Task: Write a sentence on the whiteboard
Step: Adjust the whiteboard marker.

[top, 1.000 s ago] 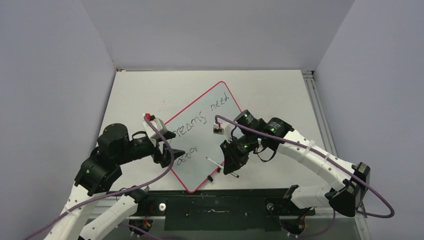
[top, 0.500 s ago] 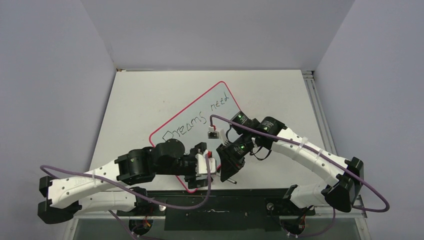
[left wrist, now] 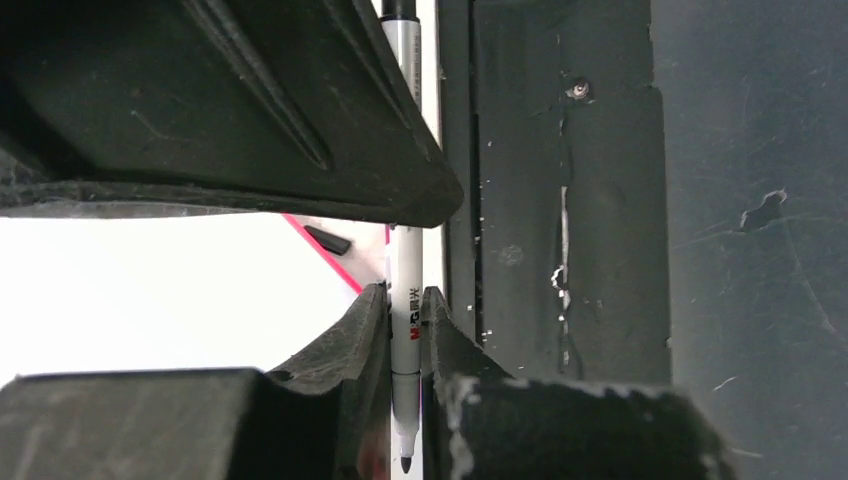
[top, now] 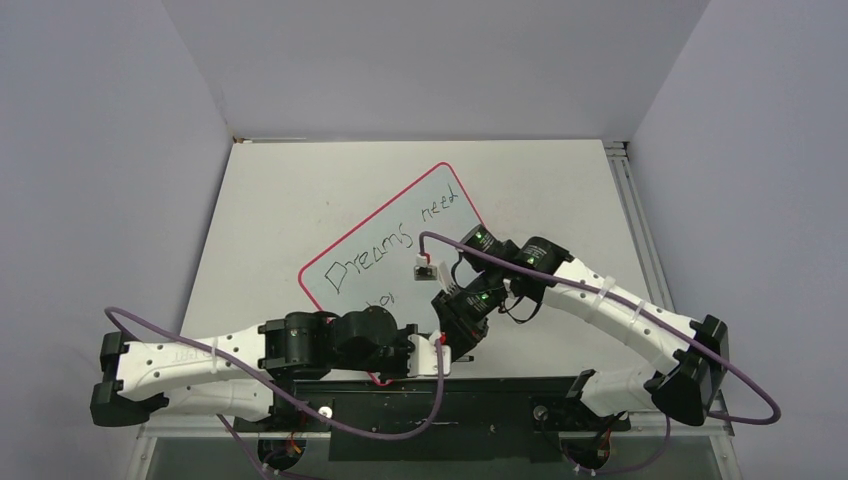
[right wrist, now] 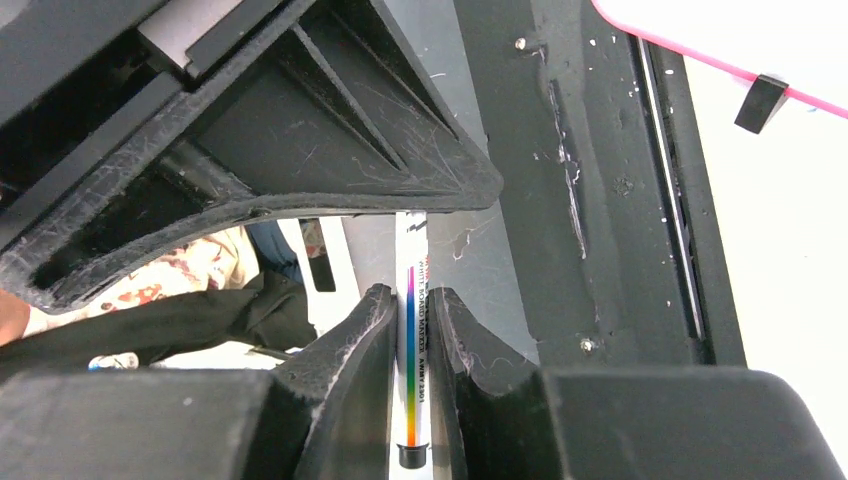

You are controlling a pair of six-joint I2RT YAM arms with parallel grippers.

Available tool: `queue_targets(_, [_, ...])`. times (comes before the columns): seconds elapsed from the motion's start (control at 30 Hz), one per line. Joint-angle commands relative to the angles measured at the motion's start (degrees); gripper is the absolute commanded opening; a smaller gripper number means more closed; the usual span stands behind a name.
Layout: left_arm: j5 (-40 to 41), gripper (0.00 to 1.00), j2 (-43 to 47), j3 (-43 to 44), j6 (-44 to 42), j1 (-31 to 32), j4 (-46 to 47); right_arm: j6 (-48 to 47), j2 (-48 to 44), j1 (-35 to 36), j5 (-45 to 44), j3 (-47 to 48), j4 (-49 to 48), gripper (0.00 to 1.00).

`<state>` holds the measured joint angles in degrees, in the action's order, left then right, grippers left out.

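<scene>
The white tabletop (top: pixel 280 200) carries the whiteboard (top: pixel 335 298), which lies flat near its middle with its long sides running from 8 o'clock up to 2 o'clock in the top view. The sentence (top: pixel 375 255) slants the same way across it. The upper row reads "Dreams need", and only a scrap of the lower row shows above the left arm.

That arm stretches along the near edge toward 3 o'clock, and the right arm bends in from 4 o'clock. They meet just off the board's 5 o'clock corner, over the tabletop's near edge. The left end effector (top: pixel 437 352) is clenched on the marker (left wrist: pixel 405 330), with the bare tip poking out past its fingers. The right end effector (top: pixel 452 340) is clamped on the same barrel near its black rear end. A small black foot (right wrist: pixel 760 103) sits at the board's pink rim.
</scene>
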<state>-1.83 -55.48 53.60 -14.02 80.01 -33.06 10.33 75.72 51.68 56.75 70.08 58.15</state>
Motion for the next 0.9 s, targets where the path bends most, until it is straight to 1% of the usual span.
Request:
queue_targets(0.0, [2.47, 0.0, -0.59, -1.23, 5.43, 1.57, 5.41, 3.89, -3.32, -0.82, 0.29, -1.54, -8.33, 0.08])
queue_targets(0.07, [4.22, 0.0, -0.17, -2.33, 7.97, 1.72, 6.57, 5.13, -4.21, -0.97, -1.23, -2.62, -10.19, 0.09])
queue_targets(0.13, [5.63, 0.0, 0.81, -3.86, 10.57, 1.73, 8.38, 6.15, -5.36, -1.25, -3.37, -3.73, -11.72, 0.17])
queue_targets(0.17, [6.22, 0.0, 1.53, -4.79, 12.06, 1.65, 9.35, 6.84, -6.15, -1.41, -4.5, -4.35, -12.76, 0.23])
queue_targets(0.23, [7.48, 0.0, 3.23, -6.72, 14.41, 1.49, 11.49, 8.2, -7.65, -1.85, -7.22, -5.5, -14.15, 0.39])
queue_targets(0.27, [7.79, 0.0, 4.14, -7.68, 15.74, 1.32, 12.51, 9.11, -8.51, -2.28, -9.04, -5.98, -14.85, 0.5])
queue_targets(0.3, [7.95, 0.0, 5.18, -8.67, 16.59, 1.11, 13.24, 9.92, -9.82, -2.65, -10.48, -6.54, -15.72, 0.58])
queue_targets(0.37, [7.49, 0.0, 7.09, -10.09, 17.79, 0.23, 14.24, 12.25, -12.45, -3.38, -12.96, -8.51, -18.52, 0.7])
queue_targets(0.4, [6.78, 0.0, 7.99, -10.62, 18.4, -0.61, 14.65, 13.48, -14.1, -3.66, -14.23, -9.55, -20.44, 0.74])
queue_targets(0.43, [5.66, 0.0, 8.89, -11.31, 18.94, -2.14, 15.07, 15.04, -15.75, -3.75, -15.75, -10.66, -22.25, 0.8])
queue_targets(0.47, [3.91, 0.0, 9.83, -11.95, 19.47, -3.58, 15.5, 16.57, -17.46, -3.78, -17.44, -12.11, -24.54, 0.91])
queue_targets(0.5, [2.26, 0.0, 10.83, -12.63, 20.01, -5.45, 16.13, 18.02, -19.39, -3.81, -18.52, -13.72, -26.99, 0.94])
queue_targets(0.57, [-2.93, 0.0, 12.66, -13.95, 21.1, -9.05, 17.63, 21.64, -23.09, -3.78, -20.64, -17.36, -32.57, 0.98])
queue_targets(0.63, [-7.16, 0.0, 14.34, -15.04, 21.84, -11.93, 19.25, 24.94, -26.46, -3.79, -23.42, -20.88, -37.25, 1.0])
queue_targets(0.7, [-9.68, 0.0, 14.9, -15.59, 22.37, -14.07, 19.97, 28.15, -28.93, -3.72, -25.46, -23.93, -42.04, 1.0])
queue_targets(0.8, [-12.11, 0.0, 14.18, -15.52, 22.87, -16.2, 20.07, 31.68, -30.62, -3.22, -25.42, -27.63, -47.33, 0.99])
queue_targets(0.87, [-13.29, 0.0, 13.61, -15.38, 23.13, -17.12, 20.2, 33.05, -30.95, -2.25, -24.91, -29.58, -50.18, 0.95])
